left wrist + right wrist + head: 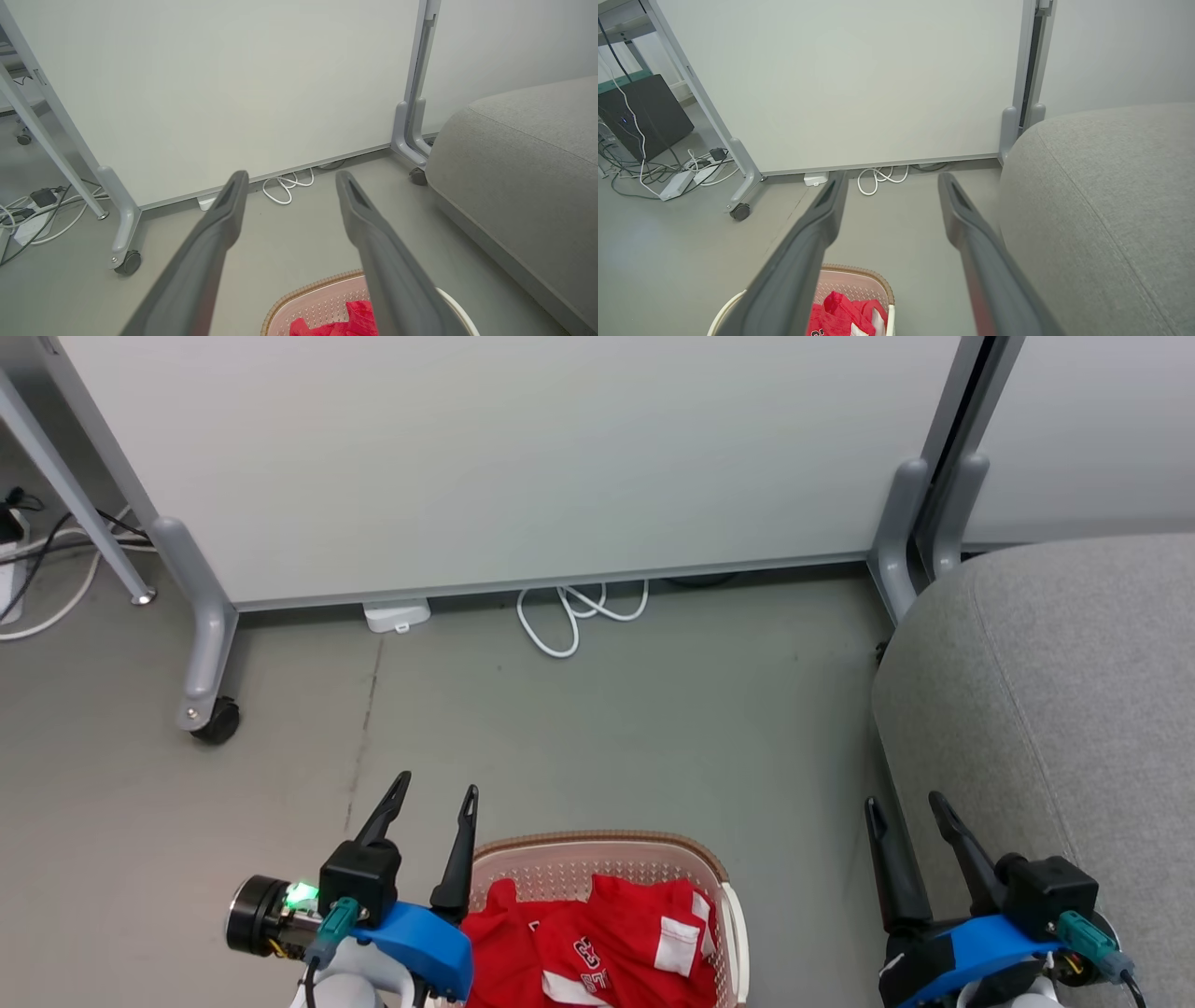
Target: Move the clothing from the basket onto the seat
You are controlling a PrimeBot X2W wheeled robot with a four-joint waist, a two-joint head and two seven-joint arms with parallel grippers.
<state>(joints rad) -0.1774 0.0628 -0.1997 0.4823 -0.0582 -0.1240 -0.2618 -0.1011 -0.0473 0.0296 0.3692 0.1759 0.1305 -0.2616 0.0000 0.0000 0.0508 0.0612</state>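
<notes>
The red clothing (607,943) with white trim and printed lettering lies crumpled in the cream basket (597,845) on the floor at the bottom middle of the head view. My left gripper (437,791) stands open just left of the basket's rim, fingers pointing away from me. Between the basket and the grey seat (1055,691) my right gripper (906,800) is open too, beside the seat's front edge. The left wrist view has the clothing (345,322) in the basket (317,291) under my open left gripper (289,177). The right wrist view looks past my right gripper (889,179) at the basket (859,275), clothing (840,312) and seat (1101,210).
A white partition panel (504,457) on grey wheeled legs (210,709) stands across the floor ahead. A looped white cable (574,616) and a small white box (397,614) lie at its base. More cables and a power strip (679,184) lie at the left.
</notes>
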